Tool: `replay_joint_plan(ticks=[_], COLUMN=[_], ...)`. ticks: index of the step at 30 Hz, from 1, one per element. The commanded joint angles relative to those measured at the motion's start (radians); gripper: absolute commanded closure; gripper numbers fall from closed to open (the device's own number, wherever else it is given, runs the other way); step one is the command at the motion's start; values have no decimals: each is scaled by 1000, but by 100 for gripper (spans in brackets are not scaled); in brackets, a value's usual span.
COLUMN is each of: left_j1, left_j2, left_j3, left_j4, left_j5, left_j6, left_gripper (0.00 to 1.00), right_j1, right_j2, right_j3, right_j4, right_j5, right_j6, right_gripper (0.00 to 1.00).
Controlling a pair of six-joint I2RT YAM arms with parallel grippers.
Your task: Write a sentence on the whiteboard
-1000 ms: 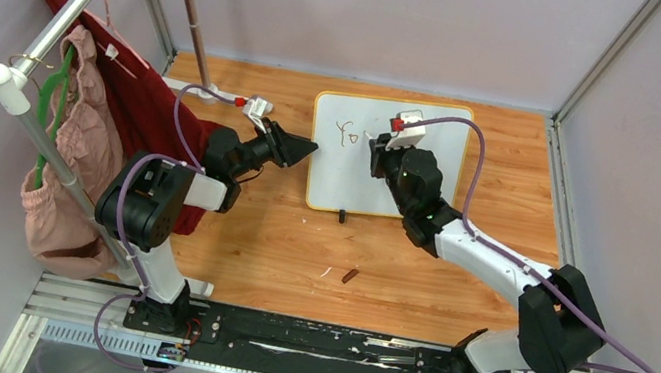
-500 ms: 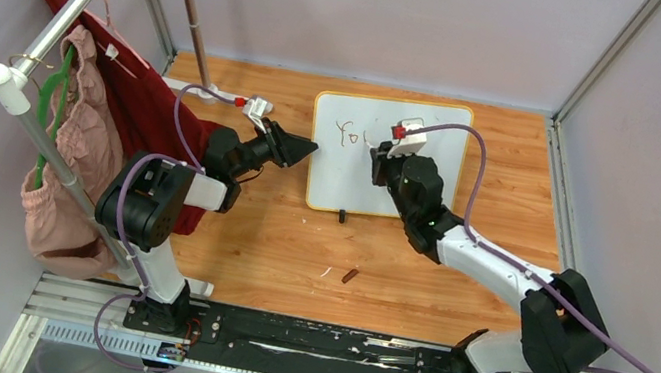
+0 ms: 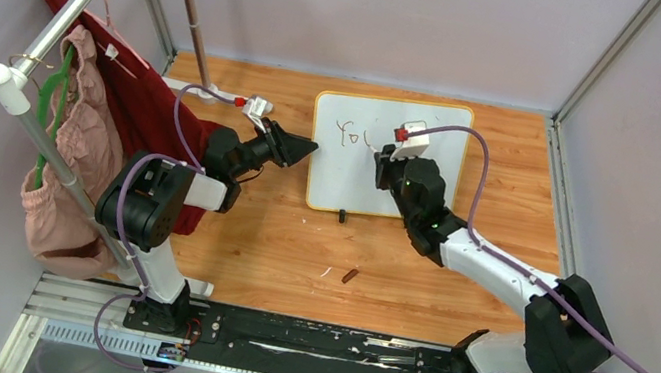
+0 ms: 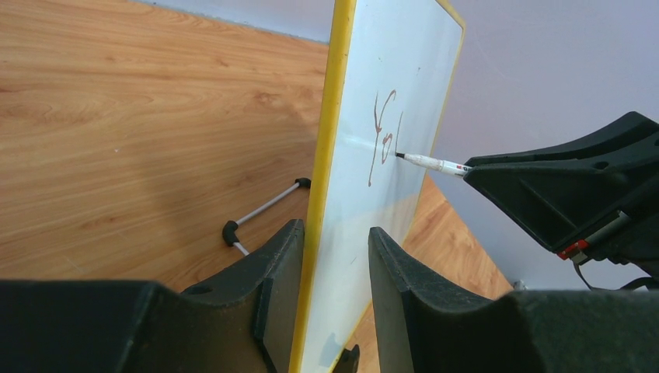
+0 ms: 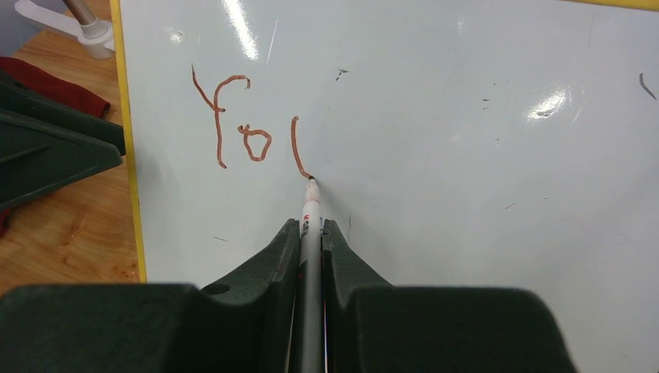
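The whiteboard (image 3: pixel 347 184) stands tilted on the wooden table, white with a yellow rim. My left gripper (image 3: pixel 310 148) grips its left edge, one finger behind the rim and one in front of the face (image 4: pixel 334 233). My right gripper (image 3: pixel 382 155) is shut on a white marker (image 5: pixel 311 217) whose tip touches the board. The sentence (image 5: pixel 249 132) stands as reddish-brown "Yo" plus a short curved stroke that ends at the tip. From the left wrist view the marker (image 4: pixel 431 162) meets the board (image 4: pixel 404 93) beside the letters (image 4: pixel 382 140).
A small brown cap (image 3: pixel 350 275) lies on the table in front of the board, near a black clip foot (image 3: pixel 341 215). At the left, a metal rack carries a red cloth (image 3: pixel 147 105) and a pink garment (image 3: pixel 67 163). Grey walls close in the table.
My right gripper has slid a little down the board with the marker, and a new stroke now shows after "Yo". The left gripper has stayed put on the board's edge.
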Motion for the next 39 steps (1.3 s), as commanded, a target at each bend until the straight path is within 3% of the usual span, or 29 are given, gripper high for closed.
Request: replay_joint_plan(ticks=[1, 31, 39], left_j1=[3, 3, 3], left_j2=[22, 28, 26], left_j3=[-18, -17, -17], left_j4=[37, 35, 34], left_j5=[26, 32, 30], left_j6=[-37, -37, -34], left_gripper=[60, 60, 60], right_j1=[-31, -52, -54], right_j2=[-19, 45, -5], right_j3=[-4, 116, 86], right_j4=[-37, -27, -30], right_j5=[45, 14, 7], right_j6=[-13, -30, -22], right_gripper=[100, 100, 100])
